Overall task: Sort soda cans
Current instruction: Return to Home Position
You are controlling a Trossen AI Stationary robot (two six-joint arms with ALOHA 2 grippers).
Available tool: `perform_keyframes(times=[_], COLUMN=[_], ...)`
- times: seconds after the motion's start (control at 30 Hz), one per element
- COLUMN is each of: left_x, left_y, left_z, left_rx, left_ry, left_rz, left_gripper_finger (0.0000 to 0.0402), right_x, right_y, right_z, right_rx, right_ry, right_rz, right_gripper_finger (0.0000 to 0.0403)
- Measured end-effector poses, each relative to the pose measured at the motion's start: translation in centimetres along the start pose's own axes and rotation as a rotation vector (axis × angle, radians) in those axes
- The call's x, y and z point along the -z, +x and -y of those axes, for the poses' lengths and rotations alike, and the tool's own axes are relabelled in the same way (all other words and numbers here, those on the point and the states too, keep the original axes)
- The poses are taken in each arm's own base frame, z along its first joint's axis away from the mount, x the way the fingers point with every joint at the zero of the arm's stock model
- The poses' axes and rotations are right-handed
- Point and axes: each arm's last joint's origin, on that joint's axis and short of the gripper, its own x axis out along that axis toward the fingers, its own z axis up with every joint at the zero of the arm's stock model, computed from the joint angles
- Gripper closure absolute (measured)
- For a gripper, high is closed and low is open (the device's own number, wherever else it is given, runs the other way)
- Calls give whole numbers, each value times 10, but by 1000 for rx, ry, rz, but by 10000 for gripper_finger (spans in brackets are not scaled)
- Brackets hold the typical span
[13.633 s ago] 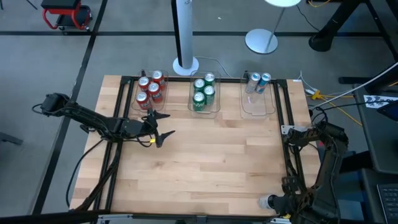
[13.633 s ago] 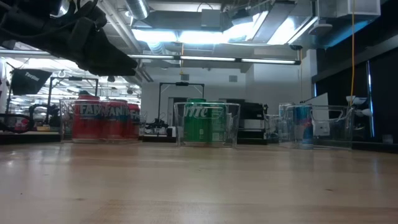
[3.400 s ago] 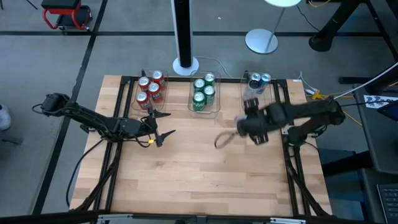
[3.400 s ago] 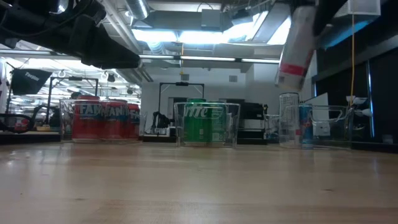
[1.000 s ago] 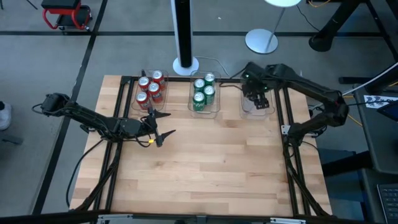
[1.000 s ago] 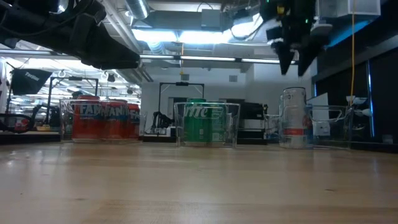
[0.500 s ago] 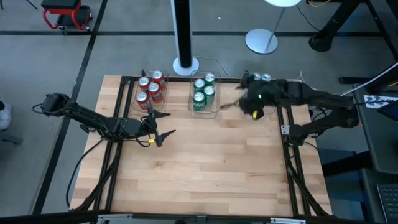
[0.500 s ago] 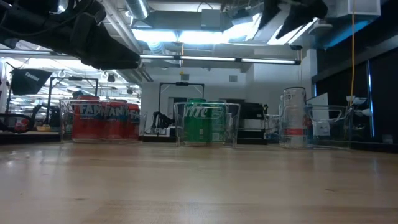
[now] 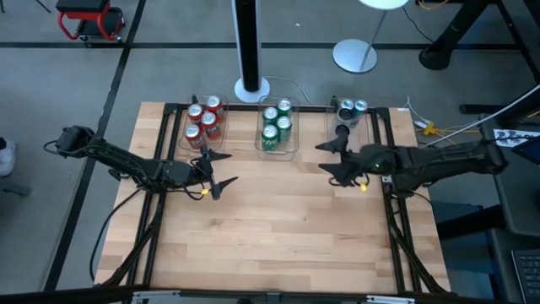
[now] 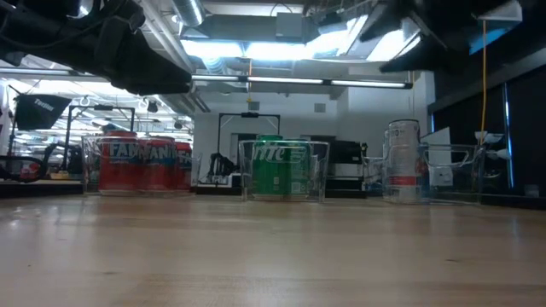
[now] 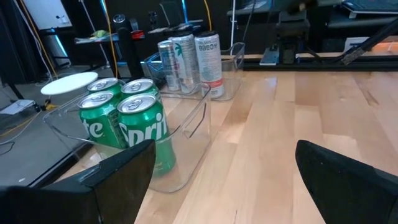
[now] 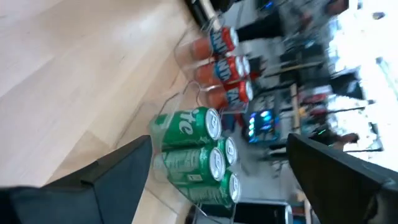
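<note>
Across the far edge of the wooden tabletop (image 9: 278, 228) we see red soda cans (image 9: 203, 120), green soda cans (image 9: 276, 123) and silver-blue soda cans (image 9: 347, 108) standing in three clear bins (image 9: 359, 137). Our right hand (image 9: 326, 160) hovers empty, spread wide apart, just in front of the silver-blue cans' bin; the left hand (image 9: 226, 167), likewise spread, hangs near the red ones.

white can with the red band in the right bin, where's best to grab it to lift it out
Probably the upper side wall, coming straight down. The white can stands upright inside the clear bin, whose walls block a level approach, with other cans behind it.
</note>
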Motion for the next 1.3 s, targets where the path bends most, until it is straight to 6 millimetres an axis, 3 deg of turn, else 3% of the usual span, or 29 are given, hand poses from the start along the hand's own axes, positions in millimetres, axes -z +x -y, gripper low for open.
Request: perform_keyframes(times=[0.2,0.4,0.57,0.9,1.3], left_x=[0,1,2,3,3], left_y=[0,0,0,0,0], left_z=[0,0,0,2,2], left_rx=[0,-3,16,65,85], left_ry=[20,14,11,-2,-10], left_rz=[-1,-8,-22,-26,-25], left_gripper_finger=[27,27,27,27,27], right_x=[28,49,48,64,85], right_y=[-4,-3,-4,-15,-28], right_z=[-51,-83,-91,-95,-122], right_rx=[105,51,0,30,227], right_ry=[28,105,4,-59,20], right_rz=[90,-10,181,376,419], right_gripper_finger=[33,33,33,33,33])
